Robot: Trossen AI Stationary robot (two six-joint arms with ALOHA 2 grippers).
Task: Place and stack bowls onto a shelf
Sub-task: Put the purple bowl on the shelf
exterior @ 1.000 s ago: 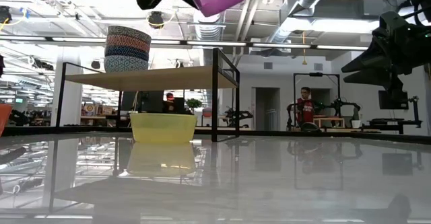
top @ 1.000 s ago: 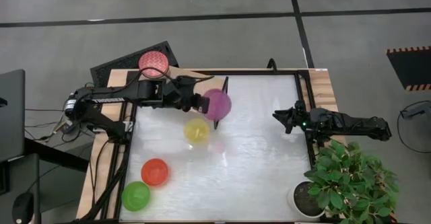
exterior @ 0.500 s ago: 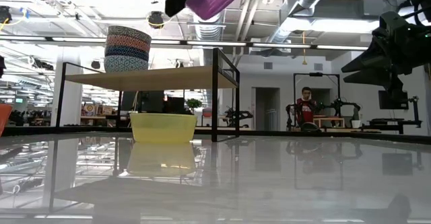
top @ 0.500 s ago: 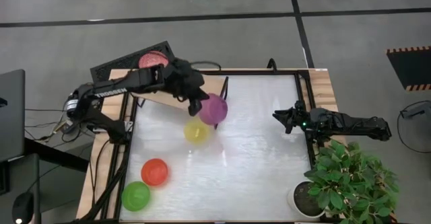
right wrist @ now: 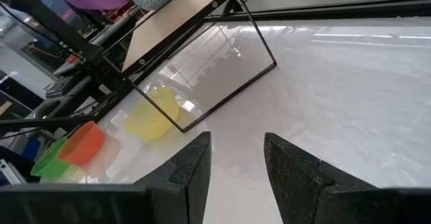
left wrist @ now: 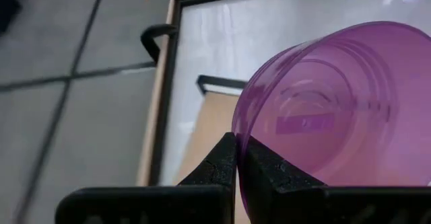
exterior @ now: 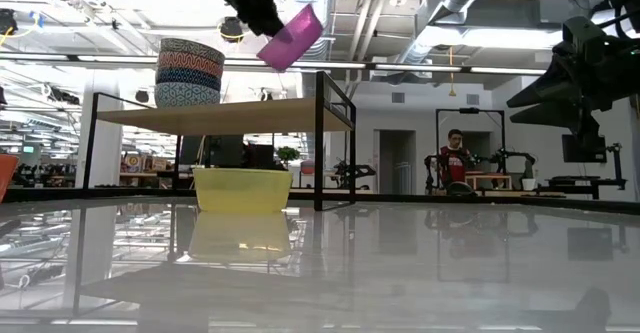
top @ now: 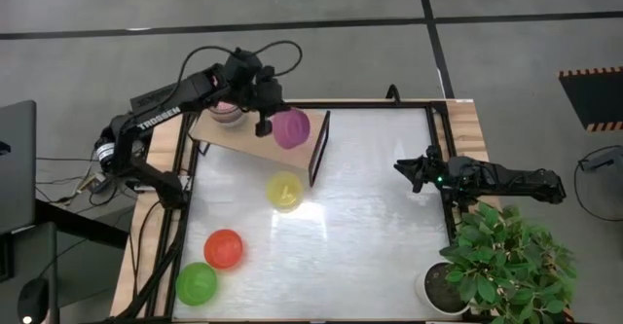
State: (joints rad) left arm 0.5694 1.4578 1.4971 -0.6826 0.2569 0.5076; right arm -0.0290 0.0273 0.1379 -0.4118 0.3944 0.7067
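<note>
- The left gripper (top: pixel 263 120) is clenched on the rim of the purple bowl (top: pixel 290 127); the left wrist view shows its two fingers (left wrist: pixel 225 160) pinched together on the bowl wall (left wrist: pixel 337 109).
- The bowl hangs in the air, tilted, above the shelf (top: pixel 255 141) toward the end with the dark upright panel; in the low view it (exterior: pixel 292 38) sits clearly higher than the board (exterior: pixel 225 116), not touching it.
- At the other end of the shelf stands a stack of patterned bowls (exterior: pixel 190 72); from above, most of it (top: pixel 227 113) is hidden under the arm, so I cannot count the bowls with certainty.
- The yellow bowl (top: pixel 284 191) rests on the tabletop (top: pixel 370 227) just beside the shelf, and the red bowl (top: pixel 224 249) and green bowl (top: pixel 196 283) lie near the front left corner.
- The right gripper (top: pixel 414 171) waits at the table's right edge, fingers (right wrist: pixel 192 163) spread and empty.
- Risks, as I judge them: released while this tilted, the bowl could land on its edge and roll off the board; the pinch holds only a thin rim, so a quick wrist turn might let it slip; carried toward the stack, the arm could clip the patterned bowls and topple them.
</note>
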